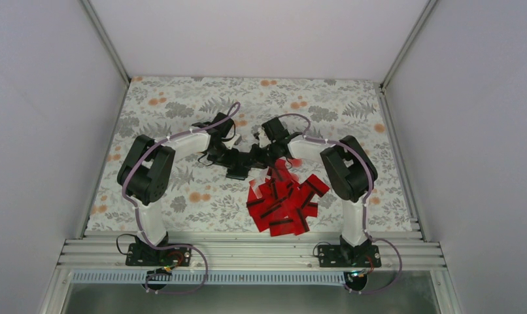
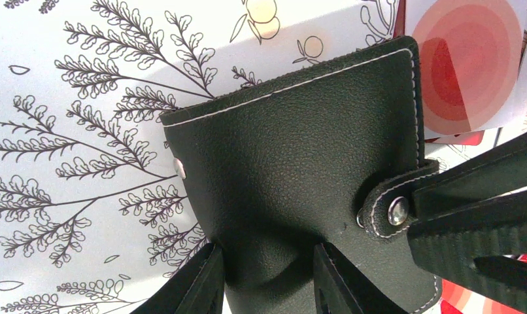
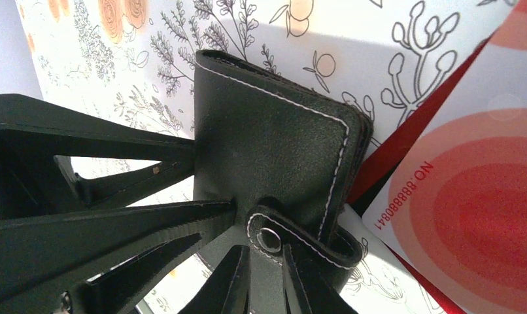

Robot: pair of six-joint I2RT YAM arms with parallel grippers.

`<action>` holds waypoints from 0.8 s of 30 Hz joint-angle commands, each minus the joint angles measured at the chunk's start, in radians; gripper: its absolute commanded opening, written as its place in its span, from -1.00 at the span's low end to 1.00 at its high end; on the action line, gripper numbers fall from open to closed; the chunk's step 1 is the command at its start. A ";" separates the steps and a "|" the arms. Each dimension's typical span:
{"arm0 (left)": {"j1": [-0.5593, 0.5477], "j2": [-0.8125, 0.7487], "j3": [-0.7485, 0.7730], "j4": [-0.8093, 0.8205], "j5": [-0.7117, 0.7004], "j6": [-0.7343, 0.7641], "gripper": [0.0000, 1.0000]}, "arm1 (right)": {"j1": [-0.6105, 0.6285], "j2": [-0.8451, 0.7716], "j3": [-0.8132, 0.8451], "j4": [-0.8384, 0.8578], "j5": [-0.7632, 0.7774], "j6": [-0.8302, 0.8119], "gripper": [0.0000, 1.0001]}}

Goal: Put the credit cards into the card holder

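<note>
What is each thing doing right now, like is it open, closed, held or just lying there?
left gripper: closed on the card holder
right gripper: part open at the snap strap
card holder: folded shut, gripped by the left gripper
snap strap: wrapped round the holder's edge; snapped or not, cannot tell
credit cards: loose in a heap on the cloth, none held

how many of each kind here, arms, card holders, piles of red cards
robot arms: 2 (left arm, right arm)
card holder: 1
pile of red cards: 1, cards overlap too much to count singly
total: 4
</note>
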 commanded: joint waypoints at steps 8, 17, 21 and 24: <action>-0.029 0.097 -0.059 -0.064 0.025 0.036 -0.31 | 0.015 0.074 0.021 0.051 -0.031 -0.004 -0.71; -0.029 0.098 -0.054 -0.069 0.024 0.038 -0.31 | 0.024 0.097 0.037 0.047 -0.027 -0.004 -0.72; -0.029 0.098 -0.055 -0.067 0.023 0.037 -0.31 | 0.028 0.104 0.049 0.017 -0.007 -0.010 -0.75; -0.030 0.098 -0.057 -0.065 0.023 0.036 -0.31 | 0.033 0.117 0.071 -0.031 0.025 -0.020 -0.83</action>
